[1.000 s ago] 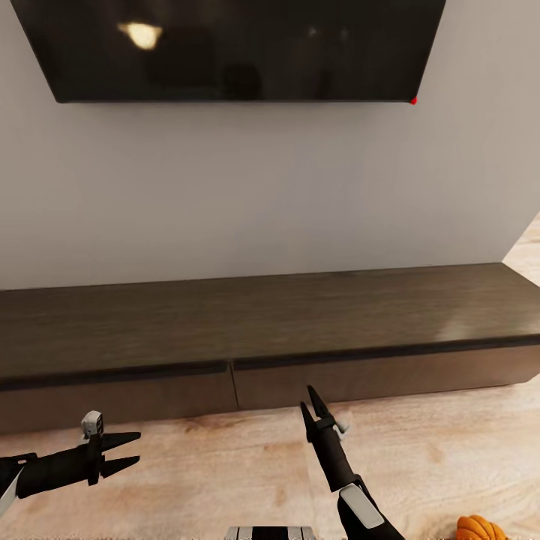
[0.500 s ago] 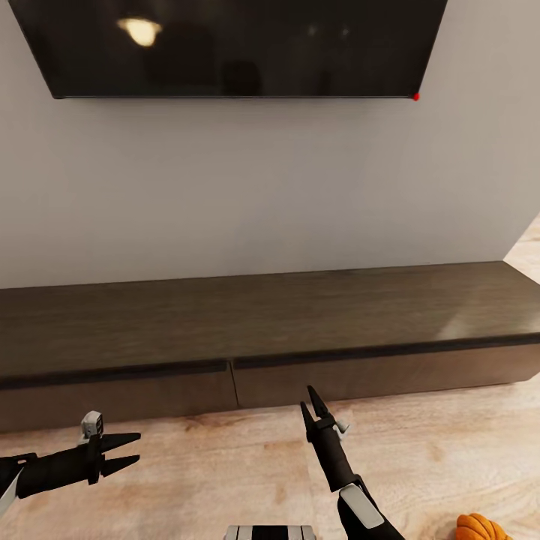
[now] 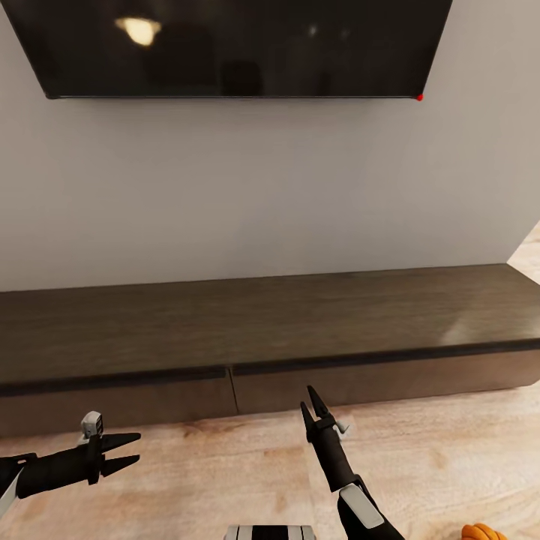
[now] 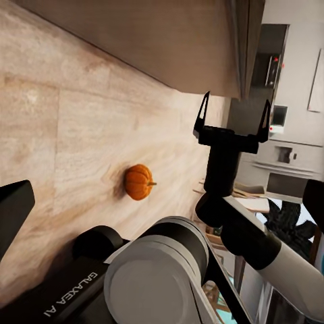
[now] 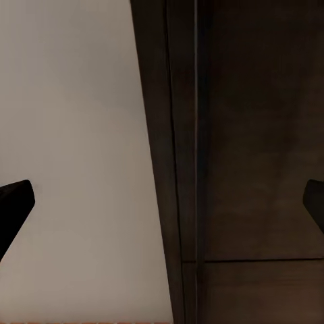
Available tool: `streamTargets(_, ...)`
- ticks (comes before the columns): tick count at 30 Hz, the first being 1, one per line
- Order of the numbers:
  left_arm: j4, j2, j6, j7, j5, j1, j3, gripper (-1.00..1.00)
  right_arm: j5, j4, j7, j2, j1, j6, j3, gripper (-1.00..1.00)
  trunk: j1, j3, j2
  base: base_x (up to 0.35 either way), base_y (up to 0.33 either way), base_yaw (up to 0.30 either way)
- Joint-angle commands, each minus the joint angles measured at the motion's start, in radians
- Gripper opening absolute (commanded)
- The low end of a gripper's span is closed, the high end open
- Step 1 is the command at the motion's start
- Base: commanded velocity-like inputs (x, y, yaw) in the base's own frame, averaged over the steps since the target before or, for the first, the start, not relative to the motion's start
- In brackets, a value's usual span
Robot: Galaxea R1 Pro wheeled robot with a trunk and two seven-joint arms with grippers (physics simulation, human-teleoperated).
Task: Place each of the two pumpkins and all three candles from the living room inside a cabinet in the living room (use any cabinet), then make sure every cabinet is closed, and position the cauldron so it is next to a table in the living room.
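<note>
The long dark-brown cabinet runs along the wall, and both visible drawer fronts are closed. One orange pumpkin lies on the floor at the lower right edge of the head view; in the left wrist view the pumpkin rests on the pale wood floor beside my right arm. My right gripper is open and points at the cabinet front just right of the seam between the drawers. My left gripper is open, low on the left, pointing right. Both are empty. In the right wrist view the cabinet is close ahead.
A large black TV hangs on the grey wall above the cabinet. Light wood floor lies between me and the cabinet. The cabinet's right end stops near a wall corner, with more floor beyond it.
The whole view has shifted slightly: the pumpkin has slid lower toward the bottom edge and the TV looks a bit larger. Both arms keep their pose.
</note>
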Motion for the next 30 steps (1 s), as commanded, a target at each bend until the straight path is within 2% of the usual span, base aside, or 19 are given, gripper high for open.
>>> streamTargets(1, 0.000, 0.000, 0.011, -0.004, -0.001, 0.000, 0.000, 1.00, -0.006, 0.000, 0.003, 0.000, 0.000, 0.010, -0.002, 1.00, 0.000, -0.001, 0.000, 0.053, 0.000, 0.000)
streamTargets(15, 0.002, 0.000, 0.010, -0.004, -0.002, 0.000, 0.000, 1.00, -0.006, 0.000, 0.003, 0.000, 0.000, 0.010, -0.002, 1.00, 0.000, -0.001, 0.000, 0.050, 0.000, 0.000)
streamTargets(19, 0.007, -0.008, 0.005, -0.004, -0.006, 0.007, -0.003, 1.00, -0.006, 0.000, 0.003, 0.000, 0.000, 0.010, -0.001, 1.00, 0.000, -0.001, 0.000, 0.002, 0.000, 0.000)
streamTargets(22, 0.036, -0.012, -0.034, -0.004, -0.010, 0.012, -0.004, 1.00, -0.006, -0.001, 0.003, 0.000, 0.000, 0.011, -0.001, 1.00, 0.000, -0.001, 0.000, 0.000, 0.000, 0.000)
streamTargets(25, 0.096, -0.018, -0.102, -0.004, -0.011, 0.013, -0.008, 1.00, -0.006, -0.001, 0.003, 0.000, 0.000, 0.012, -0.001, 1.00, 0.000, -0.001, 0.000, 0.073, 0.010, 0.000)
streamTargets(30, 0.122, -0.041, -0.134, -0.004, -0.009, 0.014, -0.009, 1.00, -0.006, -0.001, 0.003, 0.000, 0.000, 0.011, -0.001, 1.00, 0.000, -0.001, 0.000, 0.088, 0.023, 0.000)
